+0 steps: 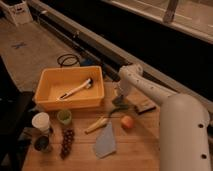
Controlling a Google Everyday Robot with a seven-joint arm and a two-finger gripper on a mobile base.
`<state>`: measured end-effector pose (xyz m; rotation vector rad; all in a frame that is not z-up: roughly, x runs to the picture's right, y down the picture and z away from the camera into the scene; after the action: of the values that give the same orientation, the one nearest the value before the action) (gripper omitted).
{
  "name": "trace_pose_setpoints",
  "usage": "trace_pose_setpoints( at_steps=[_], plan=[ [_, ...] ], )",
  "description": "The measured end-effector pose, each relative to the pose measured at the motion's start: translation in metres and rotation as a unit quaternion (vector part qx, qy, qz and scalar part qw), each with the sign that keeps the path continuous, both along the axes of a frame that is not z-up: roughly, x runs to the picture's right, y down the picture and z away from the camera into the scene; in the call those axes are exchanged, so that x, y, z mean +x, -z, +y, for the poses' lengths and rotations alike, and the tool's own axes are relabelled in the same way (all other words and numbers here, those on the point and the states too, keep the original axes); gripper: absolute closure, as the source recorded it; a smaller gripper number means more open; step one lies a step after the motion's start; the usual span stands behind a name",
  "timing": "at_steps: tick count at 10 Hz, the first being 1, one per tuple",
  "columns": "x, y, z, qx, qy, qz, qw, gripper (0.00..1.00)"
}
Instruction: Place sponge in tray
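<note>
The yellow-orange tray point(67, 103) stands at the table's left back and holds a white long-handled brush point(75, 90). My gripper point(119, 101) points down at the tabletop just right of the tray's right wall. A small dark green patch at its tip, the sponge point(120, 106), lies on the table and is mostly hidden by the gripper. I cannot tell whether the gripper touches it.
A brown block with a pale top point(145, 106) lies right of the gripper. In front are an orange fruit point(127, 121), a yellowish stick-like item point(96, 125) and a blue-grey cloth point(105, 142). A green cup point(64, 116), a white cup point(41, 121) and grapes point(66, 142) stand at the front left.
</note>
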<state>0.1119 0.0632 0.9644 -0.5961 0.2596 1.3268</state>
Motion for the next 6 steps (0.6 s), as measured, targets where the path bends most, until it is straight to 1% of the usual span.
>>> trace_pose_setpoints(
  at_steps=[1, 2, 3, 6],
  plan=[
    [0.0, 0.0, 0.0001, 0.0, 0.0, 0.0, 1.0, 0.93],
    [0.0009, 0.0001, 0.0005, 0.0, 0.0, 0.001, 1.0, 0.99],
    [0.0016, 0.0007, -0.0007, 0.001, 0.0, 0.001, 1.0, 1.0],
    [0.0018, 0.0006, -0.0006, 0.001, 0.001, 0.002, 1.0, 1.0]
  ],
)
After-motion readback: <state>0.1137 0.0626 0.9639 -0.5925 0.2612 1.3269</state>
